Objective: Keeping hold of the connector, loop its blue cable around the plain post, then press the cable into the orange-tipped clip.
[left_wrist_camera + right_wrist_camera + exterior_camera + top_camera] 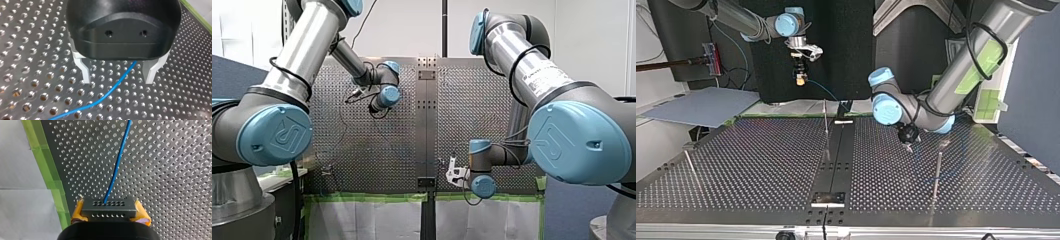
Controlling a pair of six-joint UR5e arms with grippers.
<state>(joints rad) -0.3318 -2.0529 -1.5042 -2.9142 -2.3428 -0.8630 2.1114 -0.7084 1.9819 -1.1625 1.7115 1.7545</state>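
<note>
My right gripper [110, 213]: yellow pads [78, 213] pinching the black multi-hole connector block [108, 206]
Thin blue cable [117, 165]: leaves the connector, runs ahead over the perforated metal table [162, 170]
My left gripper [117, 80]: metal fingers [85, 71] spread, cable lying between them

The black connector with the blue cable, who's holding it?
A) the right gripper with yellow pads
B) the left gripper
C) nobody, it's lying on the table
A: in the right wrist view the connector sits clamped between the right gripper and its yellow pads, with the blue cable running out of it.
</note>
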